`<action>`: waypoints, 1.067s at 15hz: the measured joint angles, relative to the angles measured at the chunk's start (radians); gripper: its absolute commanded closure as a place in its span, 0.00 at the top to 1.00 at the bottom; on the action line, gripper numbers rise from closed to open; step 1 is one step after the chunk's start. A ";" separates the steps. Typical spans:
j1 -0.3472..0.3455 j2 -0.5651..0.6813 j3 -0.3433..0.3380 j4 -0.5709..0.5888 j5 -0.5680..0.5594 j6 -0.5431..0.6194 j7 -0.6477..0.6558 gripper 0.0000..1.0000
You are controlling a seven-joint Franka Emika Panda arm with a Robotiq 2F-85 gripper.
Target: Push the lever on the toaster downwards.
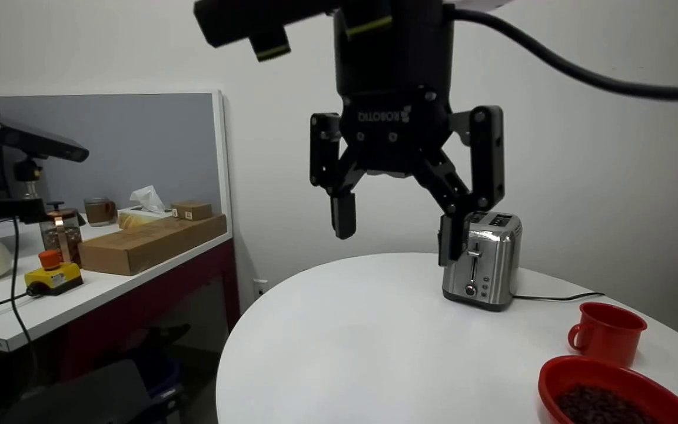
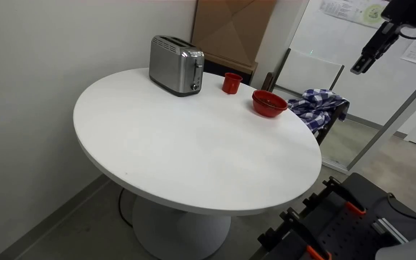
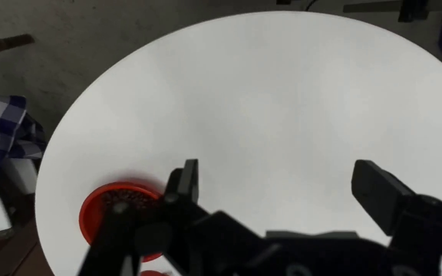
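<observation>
The silver toaster (image 1: 501,265) stands upright on the round white table, and it also shows in an exterior view (image 2: 166,63). Its lever (image 1: 474,254) is near the top of the vertical slot on the narrow end face, above a round knob; the lever also shows in an exterior view (image 2: 198,66). My gripper (image 1: 398,238) is open and empty, pointing down, high up and well apart from the toaster, as an exterior view (image 2: 360,66) shows. One finger covers part of the toaster's left edge. In the wrist view the open fingers (image 3: 274,180) are over the table; the toaster is out of view.
A red mug (image 1: 610,334) and red bowls (image 2: 270,110) with dark beans stand on the white table (image 2: 193,155) near the toaster. The toaster's black cord (image 1: 557,298) runs along the tabletop. A wall is behind the table. A side desk (image 1: 156,259) holds boxes.
</observation>
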 measured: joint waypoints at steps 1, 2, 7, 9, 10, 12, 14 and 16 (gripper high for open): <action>0.016 0.037 0.000 0.025 0.000 0.006 -0.026 1.00; 0.035 0.076 -0.001 0.054 0.005 0.019 -0.045 1.00; 0.113 0.320 0.015 0.225 0.055 0.178 -0.058 1.00; 0.127 0.427 0.037 0.295 0.094 0.223 -0.058 1.00; 0.130 0.478 0.052 0.331 0.116 0.237 -0.058 1.00; 0.130 0.570 0.089 0.405 0.151 0.244 -0.058 1.00; 0.129 0.647 0.129 0.480 0.174 0.244 -0.057 1.00; 0.126 0.708 0.167 0.551 0.181 0.244 -0.051 0.90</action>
